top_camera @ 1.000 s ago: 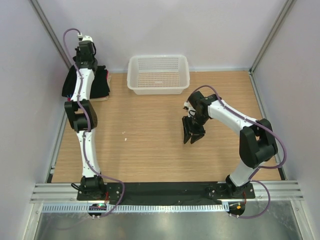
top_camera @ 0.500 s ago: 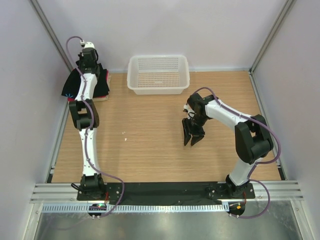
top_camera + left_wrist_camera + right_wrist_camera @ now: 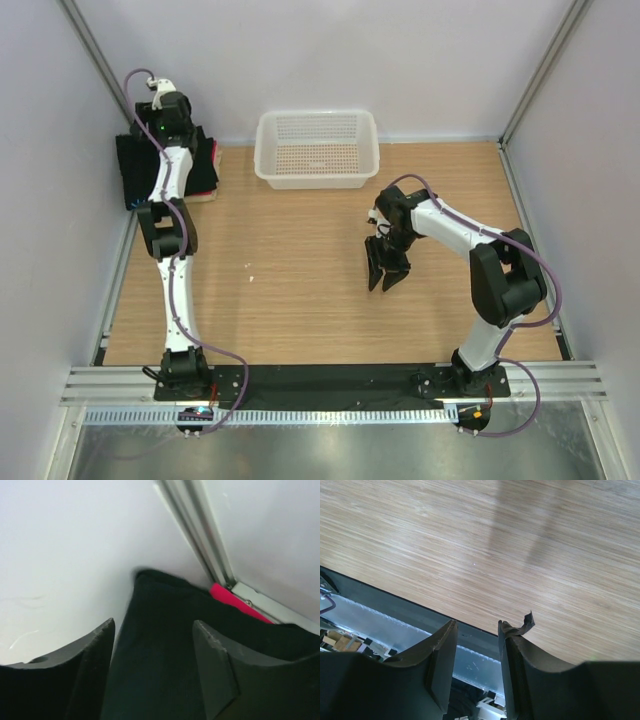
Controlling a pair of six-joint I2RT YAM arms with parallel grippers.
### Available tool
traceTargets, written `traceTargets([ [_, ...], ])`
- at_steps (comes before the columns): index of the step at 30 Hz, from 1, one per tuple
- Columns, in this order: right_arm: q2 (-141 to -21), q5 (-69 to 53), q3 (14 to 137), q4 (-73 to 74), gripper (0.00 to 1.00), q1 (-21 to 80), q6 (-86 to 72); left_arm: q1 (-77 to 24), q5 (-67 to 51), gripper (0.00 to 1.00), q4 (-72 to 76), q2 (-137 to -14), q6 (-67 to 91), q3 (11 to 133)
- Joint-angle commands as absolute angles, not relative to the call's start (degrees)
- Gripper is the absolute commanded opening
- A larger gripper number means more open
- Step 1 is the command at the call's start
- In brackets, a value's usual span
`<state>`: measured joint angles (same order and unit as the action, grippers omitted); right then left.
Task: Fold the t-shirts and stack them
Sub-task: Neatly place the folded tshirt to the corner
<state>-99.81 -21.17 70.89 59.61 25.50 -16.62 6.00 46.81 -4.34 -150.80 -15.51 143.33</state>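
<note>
The left pincer (image 3: pixel 153 630) hangs spread over the black shirt (image 3: pixel 160 600), piled on the pink shirt (image 3: pixel 235 602) at the table's (image 3: pixel 300 290) ten o'clock corner, likely out of the way, while the right pincer (image 3: pixel 476 627) gapes empty.

We find bare wooden tabletop (image 3: pixel 280 280) across the middle and near side; the white mesh basket (image 3: pixel 317 150) blocks the far edge, and the black t-shirt (image 3: pixel 130 170) fills the far-left corner.
</note>
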Motion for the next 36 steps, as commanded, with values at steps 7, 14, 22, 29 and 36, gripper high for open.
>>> traceTargets([
  [7,-97.56,-21.88,71.72,60.47,0.45,25.05,-16.26,2.46,46.77,0.63,3.61,-136.24,-13.46,132.29],
  [14,-96.15,-21.45,71.98,60.64,0.45,24.61,-16.61,-1.13,31.57,0.61,-13.26,-130.44,-1.87,124.39],
  [22,-90.89,-21.71,69.62,58.19,0.45,21.37,-19.24,-7.10,21.64,0.62,-25.73,-117.26,13.69,109.62],
  [29,-79.40,-21.36,62.15,50.04,0.46,16.00,-24.69,-20.09,9.96,0.65,-30.84,-102.06,23.72,91.52],
  [36,-64.80,-24.25,45.57,35.62,0.47,15.29,-36.80,-34.42,0.27,0.66,-28.57,-82.38,34.27,67.62],
])
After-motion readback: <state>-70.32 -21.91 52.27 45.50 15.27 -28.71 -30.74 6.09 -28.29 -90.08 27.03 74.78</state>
